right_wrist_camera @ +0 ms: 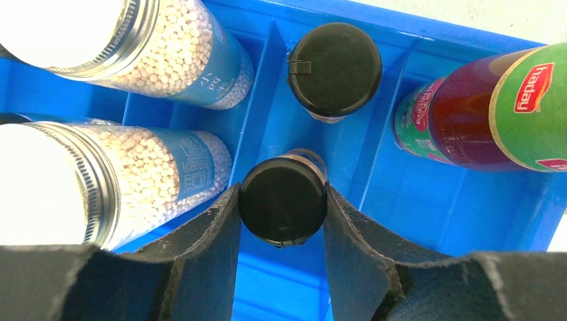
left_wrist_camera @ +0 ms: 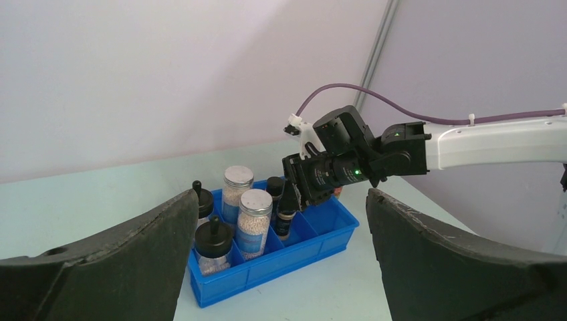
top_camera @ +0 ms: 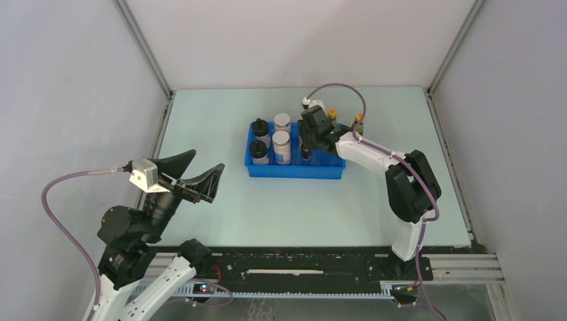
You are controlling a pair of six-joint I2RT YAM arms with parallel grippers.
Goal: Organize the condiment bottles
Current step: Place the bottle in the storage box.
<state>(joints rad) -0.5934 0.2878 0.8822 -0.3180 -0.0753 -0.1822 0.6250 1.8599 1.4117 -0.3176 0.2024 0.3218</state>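
Note:
My right gripper [right_wrist_camera: 281, 192] is shut on the black lid of a short dark bottle [right_wrist_camera: 282, 212], held upright in a middle compartment of the blue tray [top_camera: 294, 171]. A second short dark bottle [right_wrist_camera: 334, 69] stands in the compartment behind it. Two knob-capped bottles [top_camera: 259, 127] [top_camera: 258, 150] fill the tray's left end. Beside them stand two clear white-lidded bottles [top_camera: 282, 122] [top_camera: 281, 144]. Two slim orange-capped bottles [top_camera: 332, 115] [top_camera: 359, 122] stand at the tray's far right side. My left gripper [top_camera: 206, 162] hangs open over the table's left side, holding nothing.
The tray's front right-hand compartments [left_wrist_camera: 334, 217] hold nothing. White walls and metal frame posts [top_camera: 144, 50] enclose the table on three sides. The right arm [top_camera: 374, 157] reaches across the table's right half to the tray.

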